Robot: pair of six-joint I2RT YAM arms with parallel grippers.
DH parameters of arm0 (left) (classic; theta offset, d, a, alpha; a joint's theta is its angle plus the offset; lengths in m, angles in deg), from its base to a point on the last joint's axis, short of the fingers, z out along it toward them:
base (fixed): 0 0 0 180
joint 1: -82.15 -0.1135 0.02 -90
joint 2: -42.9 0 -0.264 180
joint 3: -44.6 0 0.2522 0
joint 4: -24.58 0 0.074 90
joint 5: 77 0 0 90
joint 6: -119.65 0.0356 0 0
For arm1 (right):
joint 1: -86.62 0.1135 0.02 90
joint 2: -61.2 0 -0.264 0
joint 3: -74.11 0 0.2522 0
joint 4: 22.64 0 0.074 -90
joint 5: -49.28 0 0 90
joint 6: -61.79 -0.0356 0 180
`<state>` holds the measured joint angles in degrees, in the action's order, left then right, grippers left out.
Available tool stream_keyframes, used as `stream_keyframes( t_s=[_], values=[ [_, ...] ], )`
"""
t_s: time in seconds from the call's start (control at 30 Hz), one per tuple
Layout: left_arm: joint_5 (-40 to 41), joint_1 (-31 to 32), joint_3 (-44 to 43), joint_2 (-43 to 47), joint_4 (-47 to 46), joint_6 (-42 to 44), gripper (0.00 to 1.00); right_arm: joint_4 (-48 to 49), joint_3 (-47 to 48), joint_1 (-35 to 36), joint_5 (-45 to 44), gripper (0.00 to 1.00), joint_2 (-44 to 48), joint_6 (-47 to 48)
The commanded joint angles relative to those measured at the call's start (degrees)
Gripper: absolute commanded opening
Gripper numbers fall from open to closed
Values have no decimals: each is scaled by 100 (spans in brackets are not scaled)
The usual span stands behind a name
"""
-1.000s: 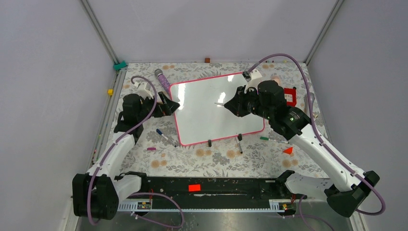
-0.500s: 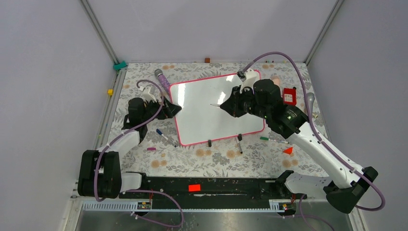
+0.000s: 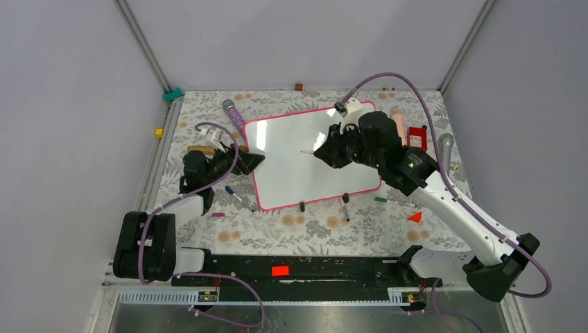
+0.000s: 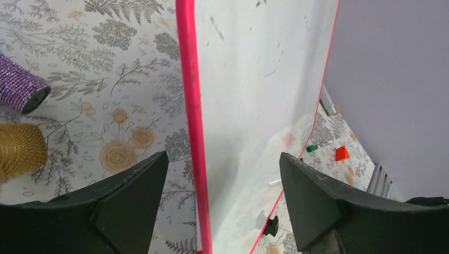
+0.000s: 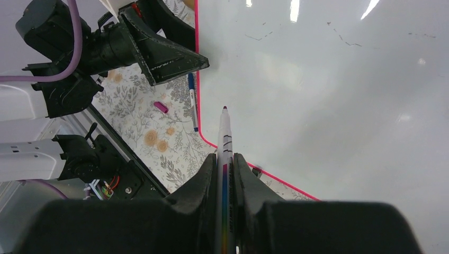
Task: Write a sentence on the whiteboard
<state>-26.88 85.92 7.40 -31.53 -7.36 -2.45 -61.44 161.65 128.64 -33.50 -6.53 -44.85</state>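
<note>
The whiteboard (image 3: pixel 312 156) lies flat on the flowered cloth, white with a pink frame. Only faint smudges mark it, and no sentence shows on it. My left gripper (image 3: pixel 254 163) is open at the board's left edge. In the left wrist view the pink frame (image 4: pixel 189 106) runs between its spread fingers (image 4: pixel 132 196) without touching either. My right gripper (image 5: pixel 225 159) is shut on a white marker (image 5: pixel 224 143) with a rainbow stripe. The marker's dark tip hovers over the board's left half (image 3: pixel 303 151).
A purple glitter cylinder (image 3: pixel 234 114) and a gold mesh roll (image 4: pixel 18 151) lie left of the board. A blue marker (image 3: pixel 238 198), pink cap (image 3: pixel 218 215), black caps (image 3: pixel 301 205), green marker (image 3: pixel 388 201), red wedge (image 3: pixel 415 217) and red box (image 3: pixel 417 137) surround it.
My left gripper has slid slightly right and nearer along the board's left edge, and its jaws have narrowed a little. My right gripper has carried the marker a short way left.
</note>
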Motion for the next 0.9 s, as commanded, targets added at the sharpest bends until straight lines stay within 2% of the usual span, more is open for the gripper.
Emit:
stream_keyframes(
  t_s=[0.0,0.1,0.2,0.3,0.43,0.5,0.6,0.67,0.8,0.87],
  values=[
    [-117,-30,-604,26,31,-291,76,6,359,56,139,0,22,262],
    [507,-30,-1337,203,2151,305,77,27,295,52,58,0,124,309],
    [784,-39,-2034,267,3749,872,78,98,190,53,57,0,242,332],
    [515,-64,-2691,244,4447,1358,80,128,139,54,96,0,324,335],
    [34,-184,-3674,-126,5850,2590,81,232,1,58,202,0,420,306],
    [-107,-235,-3749,-388,5759,2562,81,307,-75,53,245,0,435,281],
    [-1149,-365,-3484,-719,4492,1574,75,250,-21,56,302,0,372,290],
    [-1526,-370,-3405,-809,3988,1302,70,198,28,60,300,0,360,326],
    [-1020,-369,-3705,-729,5044,1982,70,191,63,56,249,0,344,331],
    [-849,-374,-3726,-688,5199,1967,70,239,71,59,282,0,291,320]
  ],
)
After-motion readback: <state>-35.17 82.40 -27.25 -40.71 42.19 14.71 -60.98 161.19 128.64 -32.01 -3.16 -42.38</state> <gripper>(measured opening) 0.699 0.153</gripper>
